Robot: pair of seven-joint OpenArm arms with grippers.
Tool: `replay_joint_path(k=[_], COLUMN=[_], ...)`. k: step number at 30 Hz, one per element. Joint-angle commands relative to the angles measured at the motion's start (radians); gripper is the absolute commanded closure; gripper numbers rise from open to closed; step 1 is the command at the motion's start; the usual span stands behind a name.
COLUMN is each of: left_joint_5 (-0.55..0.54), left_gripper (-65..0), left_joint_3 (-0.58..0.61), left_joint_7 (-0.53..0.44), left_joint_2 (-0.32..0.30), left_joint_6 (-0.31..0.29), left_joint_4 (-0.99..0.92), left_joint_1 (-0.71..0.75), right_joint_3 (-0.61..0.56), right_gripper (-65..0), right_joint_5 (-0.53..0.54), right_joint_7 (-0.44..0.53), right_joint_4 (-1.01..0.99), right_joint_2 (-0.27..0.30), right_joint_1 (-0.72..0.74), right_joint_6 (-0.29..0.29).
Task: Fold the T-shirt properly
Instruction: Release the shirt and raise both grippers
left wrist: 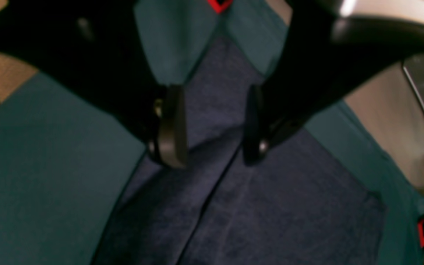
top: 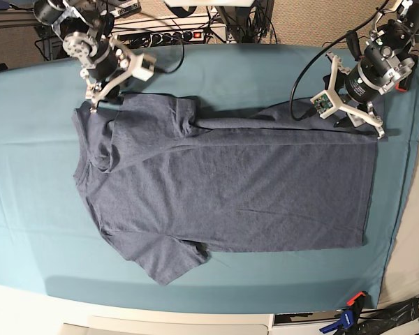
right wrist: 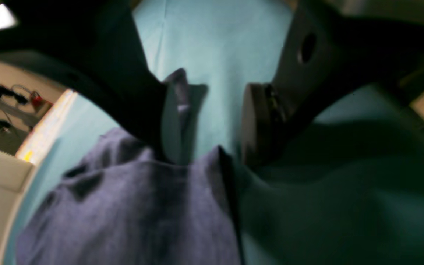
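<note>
Left wrist: left gripper [left wrist: 214, 127] spread open, jaws apart over the T-shirt [left wrist: 271, 206], a fold crease running between them. Soft, limp, light cloth; best pinched at hem corner.

Right wrist: right gripper [right wrist: 212, 125] open too, blurred; T-shirt [right wrist: 131, 213] edge just below fingertips, teal table cloth [right wrist: 215, 44] beyond. Contact not clear.

Base: T-shirt [top: 230, 188] spread flat on table cloth [top: 28, 209], far edge partly folded in. Right gripper [top: 96, 98] at shoulder corner, left gripper [top: 363, 118] at hem corner. Cables [top: 300, 77] trailing near hem; clamp [top: 348, 315] at near edge, well apart.
</note>
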Motion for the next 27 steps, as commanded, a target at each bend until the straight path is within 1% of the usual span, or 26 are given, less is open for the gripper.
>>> replay_joint_path(k=[1, 7, 9, 17, 18, 19, 20, 23, 27], left_joint_5=[0.005, 0.005, 0.005, 0.005, 0.005, 0.005, 0.005, 0.005, 0.005], left_gripper=[-27.0, -27.0, -27.0, -27.0, -27.0, -27.0, -27.0, -27.0, -27.0], left_joint_3=[-0.008, -0.008, -0.008, -0.008, -0.008, -0.008, -0.008, -0.008, -0.008], left_joint_7=[-0.012, -0.016, -0.016, -0.016, -0.016, -0.016, -0.016, -0.016, -0.016], left_joint_2=[-0.014, -0.011, -0.011, -0.011, -0.011, -0.011, -0.011, -0.011, -0.011], left_joint_6=[0.01, 0.01, 0.01, 0.01, 0.01, 0.01, 0.01, 0.01, 0.01], left_joint_4=[0.016, 0.016, 0.016, 0.016, 0.016, 0.016, 0.016, 0.016, 0.016], left_joint_1=[-0.003, -0.003, -0.003, -0.003, -0.003, -0.003, -0.003, -0.003, -0.003], right_joint_3=[0.007, 0.007, 0.007, 0.007, 0.007, 0.007, 0.007, 0.006, 0.006], right_gripper=[-23.5, -10.2, -7.2, -7.0, -4.7, -1.0, 0.0, 0.0, 0.0], right_joint_5=[-0.007, -0.01, -0.01, -0.01, -0.01, -0.01, -0.01, -0.01, -0.011], right_joint_7=[-0.007, 0.008, 0.013, 0.02, 0.019, 0.019, 0.019, 0.015, 0.015], right_joint_4=[-0.008, -0.015, -0.015, -0.014, -0.014, -0.011, -0.006, 0.031, 0.114], right_joint_2=[0.011, 0.01, 0.008, 0.009, 0.009, 0.008, 0.009, 0.009, 0.008], right_joint_1=[0.005, 0.033, 0.044, 0.07, 0.071, 0.071, 0.071, 0.072, 0.073], right_joint_6=[0.006, 0.005, 0.005, 0.004, 0.004, 0.004, 0.004, 0.002, -0.029])
